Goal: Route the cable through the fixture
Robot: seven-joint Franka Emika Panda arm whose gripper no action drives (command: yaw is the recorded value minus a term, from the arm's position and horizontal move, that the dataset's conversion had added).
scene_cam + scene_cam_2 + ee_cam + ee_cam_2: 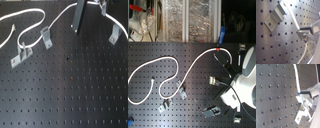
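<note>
The white cable [31, 22] loops on the black perforated board, passes the two left clips and rises to my gripper [98, 6] at the top edge of the first exterior view. Past the gripper it runs down to the right, behind the fixture [114, 34], a slim upright grey tab. The cable's red band [217, 49] shows in the second exterior view. In the first wrist view my gripper [304, 35] is shut on the cable [293, 15], which runs beside the fixture's [275, 15] top. The second wrist view shows the same grip [303, 99] with the fixture [302, 115] close by.
A low two-post bracket [20, 54] and a squat bent clip [45, 36] stand at the first exterior view's left with the cable by them. A dark block of the arm [77, 17] hangs beside the gripper. The white arm [247, 75] fills the second exterior view's right.
</note>
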